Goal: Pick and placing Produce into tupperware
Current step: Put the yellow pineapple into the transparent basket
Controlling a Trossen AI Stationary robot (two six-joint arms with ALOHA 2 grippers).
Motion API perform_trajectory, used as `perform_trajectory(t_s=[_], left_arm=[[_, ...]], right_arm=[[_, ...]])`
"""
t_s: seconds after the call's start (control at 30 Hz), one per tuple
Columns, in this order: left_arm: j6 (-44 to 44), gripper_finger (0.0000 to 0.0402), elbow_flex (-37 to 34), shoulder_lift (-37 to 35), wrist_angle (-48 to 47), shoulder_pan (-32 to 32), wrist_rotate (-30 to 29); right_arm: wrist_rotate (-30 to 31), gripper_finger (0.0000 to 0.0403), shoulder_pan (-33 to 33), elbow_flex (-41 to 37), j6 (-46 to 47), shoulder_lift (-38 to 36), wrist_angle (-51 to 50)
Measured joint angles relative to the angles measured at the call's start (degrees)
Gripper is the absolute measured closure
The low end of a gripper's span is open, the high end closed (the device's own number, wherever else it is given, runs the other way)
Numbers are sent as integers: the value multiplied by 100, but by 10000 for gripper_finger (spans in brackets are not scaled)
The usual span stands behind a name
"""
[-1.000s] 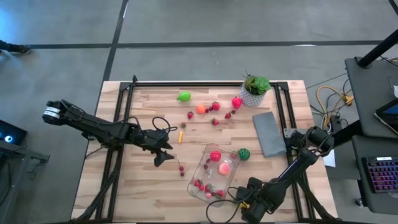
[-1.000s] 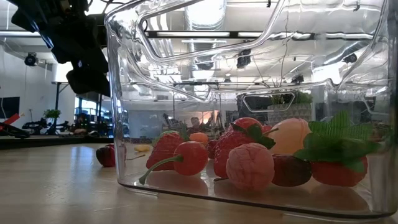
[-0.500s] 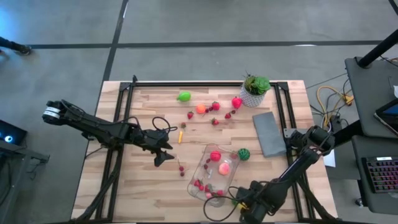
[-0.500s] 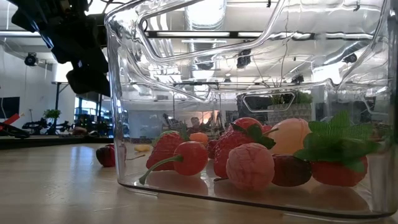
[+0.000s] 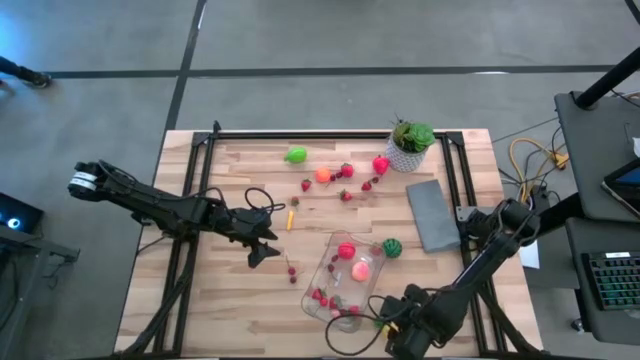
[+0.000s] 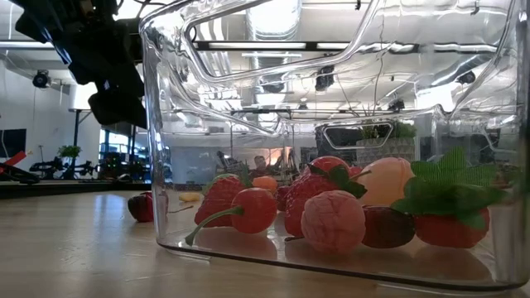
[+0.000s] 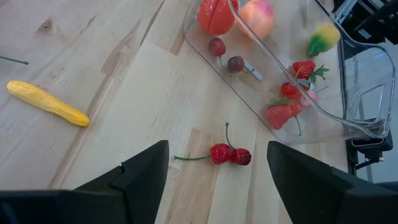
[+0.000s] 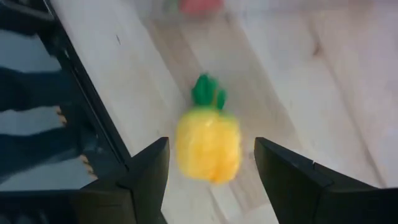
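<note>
Clear plastic made up the tupperware (image 5: 343, 285), which sat on the near-right part of the wooden table (image 5: 230, 300), turned at an angle. It already held a good share of the produce: strawberries (image 6: 318, 199), a cherry (image 6: 248, 210), a raspberry (image 6: 332, 222), a peach-coloured fruit (image 6: 386, 181) and a red piece at the far end (image 5: 346, 251). A dark green piece (image 5: 391, 247) lay just outside its far right corner.

Just beyond the tub's near corner, at the table's front edge, a small pineapple (image 8: 208, 144) lay between the fingers of the right gripper (image 5: 388, 322). Those fingers stood spread either side of it, not clearly touching, which reads as a grasp being lined up.

A twin cherry (image 7: 229, 155) lay on the wood just left of the tub, under the left gripper (image 5: 264, 249), whose fingers were spread and empty; it seemed placed to take that next. A yellow piece (image 7: 47, 103) lay near.

Further produce sat well apart near the far edge: a light green piece (image 5: 296, 155), an orange one (image 5: 322, 175), red berries (image 5: 346, 171). A potted plant (image 5: 410, 143) and grey slab (image 5: 433, 214) stood to the right.
</note>
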Motion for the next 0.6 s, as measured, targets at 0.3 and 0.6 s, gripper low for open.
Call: perform_trajectory(t_s=[0.3, 0.6], left_arm=[[-2, 144, 4, 2, 20, 0, 0], [0, 144, 4, 2, 33, 0, 0]], right_arm=[[-142, 113, 49, -9, -198, 178, 16], [-93, 63, 47, -20, -623, 526, 95]])
